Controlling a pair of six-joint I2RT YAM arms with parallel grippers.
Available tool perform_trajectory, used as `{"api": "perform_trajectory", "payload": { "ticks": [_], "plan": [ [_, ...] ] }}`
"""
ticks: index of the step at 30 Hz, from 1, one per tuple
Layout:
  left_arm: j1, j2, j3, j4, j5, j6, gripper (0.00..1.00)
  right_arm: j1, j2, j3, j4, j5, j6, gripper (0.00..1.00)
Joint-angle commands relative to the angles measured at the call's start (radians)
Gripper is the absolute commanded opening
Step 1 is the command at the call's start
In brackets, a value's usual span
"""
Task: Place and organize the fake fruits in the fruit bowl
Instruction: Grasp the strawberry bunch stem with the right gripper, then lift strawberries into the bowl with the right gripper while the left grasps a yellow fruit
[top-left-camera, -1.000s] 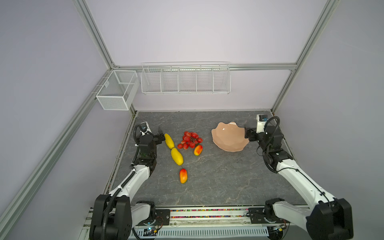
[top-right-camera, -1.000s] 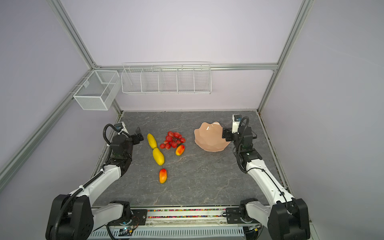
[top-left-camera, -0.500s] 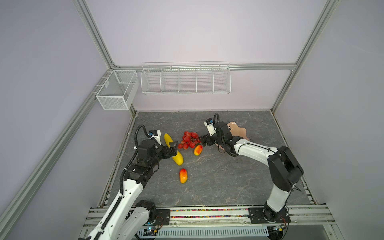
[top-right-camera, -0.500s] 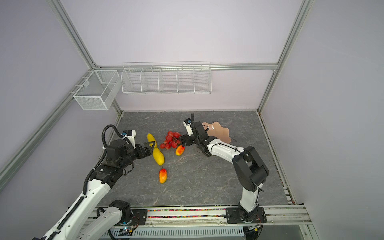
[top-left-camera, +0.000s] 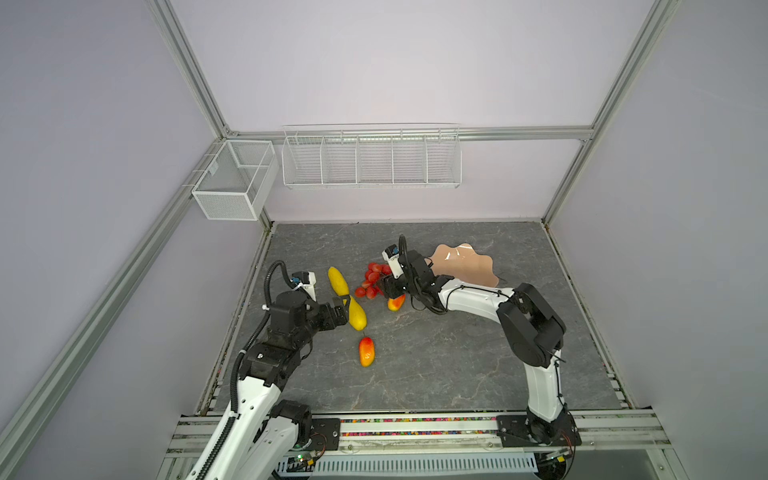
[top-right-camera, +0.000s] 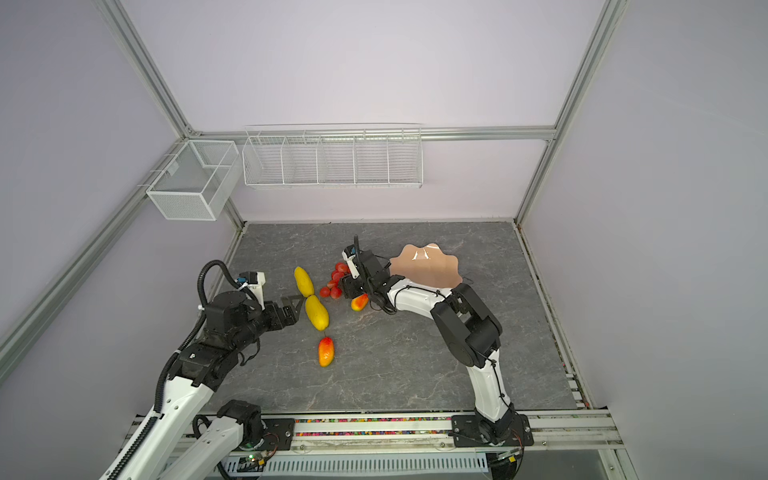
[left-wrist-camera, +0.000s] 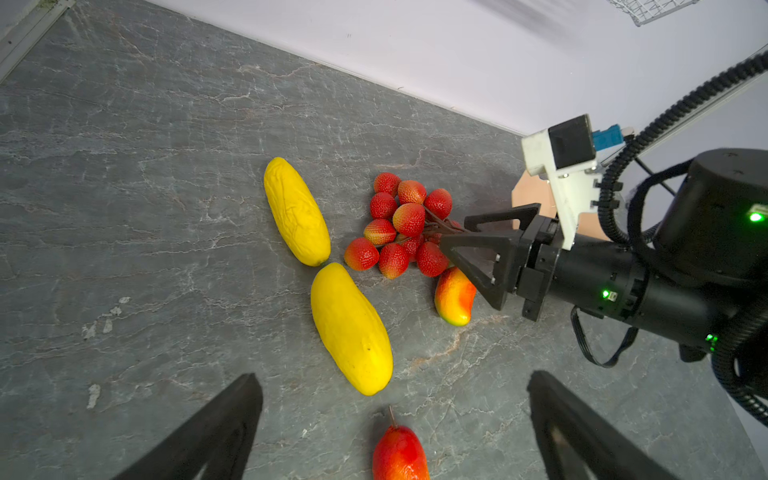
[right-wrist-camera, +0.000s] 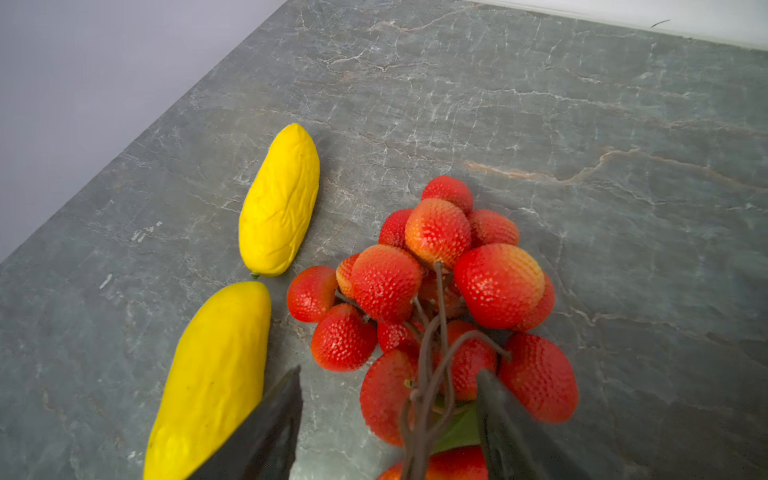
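Your left arm is bent at the elbow and reaches low over the table (top-left-camera: 436, 353), wrist roughly level. Your left gripper (left-wrist-camera: 392, 378) is spread as wide as it goes and holds nothing. The closer yellow fruit (left-wrist-camera: 351, 328) lies just ahead of its fingertips, in line with the gap. The second yellow fruit (left-wrist-camera: 296, 212) lies further out, tip to tip with the first. A red-orange mango (left-wrist-camera: 399, 455) sits below the gripper, between the two fingers (left-wrist-camera: 232, 415).

Your right arm stretches across the middle with the elbow folded up high and the forearm lying low and nearly flat. Your right gripper (right-wrist-camera: 388, 372) is partly open, one finger on each side of the brown stem of the bunch of berries (right-wrist-camera: 436, 232). Neither finger presses the stem, so nothing is gripped. The berries fan out on the table just beyond the fingertips. A second mango (left-wrist-camera: 454, 297) lies just under this gripper.

The bowl (top-left-camera: 465, 266) sits behind the right wrist, beside the forearm, and no fruit shows in the part you can see.
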Motion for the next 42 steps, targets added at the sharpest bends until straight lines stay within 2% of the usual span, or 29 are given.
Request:
{"api": "perform_trajectory", "payload": {
  "ticks": [1,8,13,17,24,27,34,42],
  "plan": [
    [0.001,-0.005,-0.011,-0.023,-0.022,-0.017,0.99,-0.004,0.026,0.042,-0.024,0.033,0.011,0.56],
    [0.001,-0.031,-0.015,-0.035,-0.045,-0.016,0.99,-0.006,0.065,0.094,-0.067,0.022,0.012,0.39],
    [0.001,-0.044,-0.019,-0.037,-0.056,-0.015,0.99,-0.007,0.072,0.112,-0.100,0.021,0.015,0.38],
    [0.001,-0.045,-0.021,-0.038,-0.059,-0.017,0.99,-0.006,0.082,0.111,-0.099,0.026,0.024,0.23],
    [0.000,-0.047,-0.019,-0.038,-0.071,-0.016,0.99,-0.008,0.088,0.144,-0.086,0.027,0.011,0.10],
    [0.001,-0.047,-0.019,-0.038,-0.074,-0.017,0.99,-0.010,0.096,0.176,-0.083,0.054,-0.009,0.07],
    [0.000,-0.038,-0.015,-0.023,-0.076,-0.010,0.99,-0.027,0.055,0.199,-0.008,0.154,-0.022,0.07],
    [0.000,0.006,-0.010,0.052,0.039,-0.016,0.99,-0.102,-0.092,0.116,0.105,0.177,0.067,0.07]
  ]
}}
